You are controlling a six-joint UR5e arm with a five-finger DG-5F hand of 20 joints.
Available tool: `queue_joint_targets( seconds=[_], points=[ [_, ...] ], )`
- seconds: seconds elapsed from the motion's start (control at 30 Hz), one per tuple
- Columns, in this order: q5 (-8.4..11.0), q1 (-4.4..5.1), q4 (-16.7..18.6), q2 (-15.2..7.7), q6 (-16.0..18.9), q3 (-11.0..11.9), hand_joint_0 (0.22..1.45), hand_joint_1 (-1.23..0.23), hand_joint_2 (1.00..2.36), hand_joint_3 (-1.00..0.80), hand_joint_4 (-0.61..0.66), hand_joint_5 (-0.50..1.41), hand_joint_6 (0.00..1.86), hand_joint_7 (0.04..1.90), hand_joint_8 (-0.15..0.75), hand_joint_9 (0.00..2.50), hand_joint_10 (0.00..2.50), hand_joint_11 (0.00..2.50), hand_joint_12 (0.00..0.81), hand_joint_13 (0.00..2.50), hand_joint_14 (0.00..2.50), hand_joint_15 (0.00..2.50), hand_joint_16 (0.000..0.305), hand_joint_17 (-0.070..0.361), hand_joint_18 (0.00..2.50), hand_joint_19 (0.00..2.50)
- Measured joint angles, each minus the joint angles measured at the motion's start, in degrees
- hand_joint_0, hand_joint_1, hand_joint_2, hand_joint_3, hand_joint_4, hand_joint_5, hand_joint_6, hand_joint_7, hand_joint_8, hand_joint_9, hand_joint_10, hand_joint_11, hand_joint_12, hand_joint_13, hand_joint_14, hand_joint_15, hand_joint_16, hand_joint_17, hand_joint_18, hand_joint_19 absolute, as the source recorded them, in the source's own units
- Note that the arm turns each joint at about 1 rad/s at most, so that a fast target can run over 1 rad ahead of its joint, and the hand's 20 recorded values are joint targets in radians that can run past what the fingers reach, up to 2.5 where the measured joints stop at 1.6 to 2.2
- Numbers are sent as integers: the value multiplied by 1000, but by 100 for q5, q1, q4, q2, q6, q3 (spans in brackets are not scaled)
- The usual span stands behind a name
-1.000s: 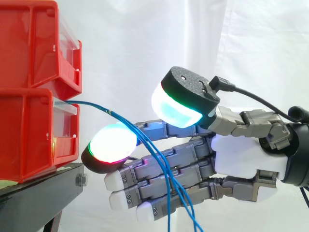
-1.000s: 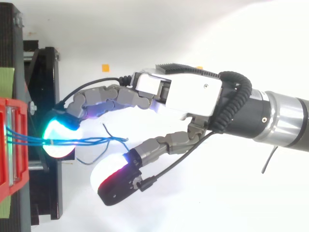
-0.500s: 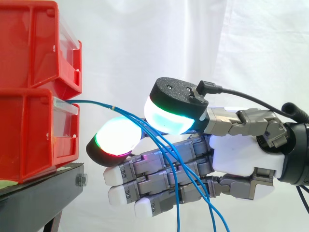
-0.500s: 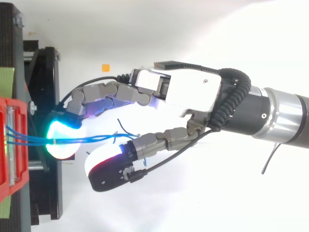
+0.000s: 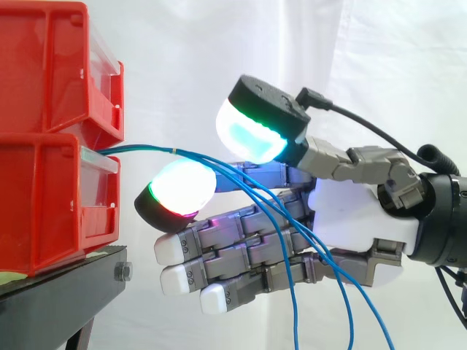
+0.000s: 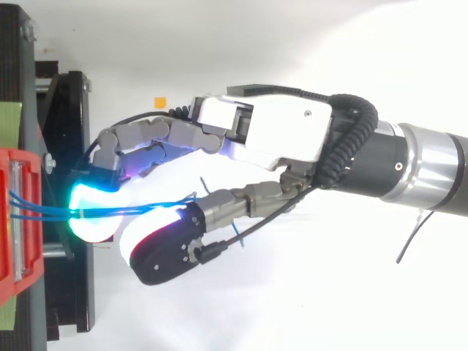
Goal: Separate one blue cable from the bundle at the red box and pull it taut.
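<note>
Side view: my hand comes in from the right, level with the lower bin. Two red bins are stacked at the right end of the black stand, with the upper bin straight on the lower one and a white curtain behind.

The blue cables leave the top front of the lower bin as one bundle. They run level to the right as far as a pale tie, then fan out. Past the tie they go over my white-green finger pad and under my cyan thumb pad. From there they drape across my other fingers and hang down past the bottom edge. They're roughly straight between bin and tie, slack after the pads.

Fingers: the thumb and one finger are curled toward each other, pads close together with the cables between them — closed on the bundle. I can't tell how many strands are actually caught, or whether one is apart from the rest. The other fingers lie nearly straight, side by side below, gripping nothing.

Top view: my hand enters from the right edge. The finger pad is at the stand's right edge, near the bins but not touching them. The cables run from the bins across the stand edge and in between the two pads. There's a small orange mark on the white floor beyond the hand.
</note>
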Motion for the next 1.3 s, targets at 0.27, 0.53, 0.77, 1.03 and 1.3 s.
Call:
queue_joint_targets(
  seconds=[0.27, 0.53, 0.77, 1.03, 1.3],
  points=[
    [-267, -92, -217, -233, 104, 329, 582, -447, 1000, -492, 250, -124, 501, 1221, 334, 668, 10, 440, 381, 662, 13, 332, 51, 114, 563, 456],
    [-350, -114, -288, -246, 141, 352, 592, -504, 1004, -452, 243, -121, 500, 1279, 337, 679, 10, 452, 382, 668, 11, 328, 50, 114, 572, 463],
    [-354, -117, -254, -247, 177, 358, 633, -610, 1012, -329, 235, -140, 606, 1157, 337, 697, 12, 486, 379, 679, 12, 339, 50, 113, 586, 464],
    [-380, -129, -214, -248, 201, 362, 648, -642, 1014, -288, 230, -148, 635, 1122, 334, 701, 12, 499, 378, 687, 12, 346, 50, 112, 599, 473],
    [-566, -184, -242, -249, 206, 400, 604, -590, 1008, -400, 230, -166, 758, 966, 338, 731, 11, 540, 379, 717, 14, 362, 50, 113, 635, 486]
  ],
)
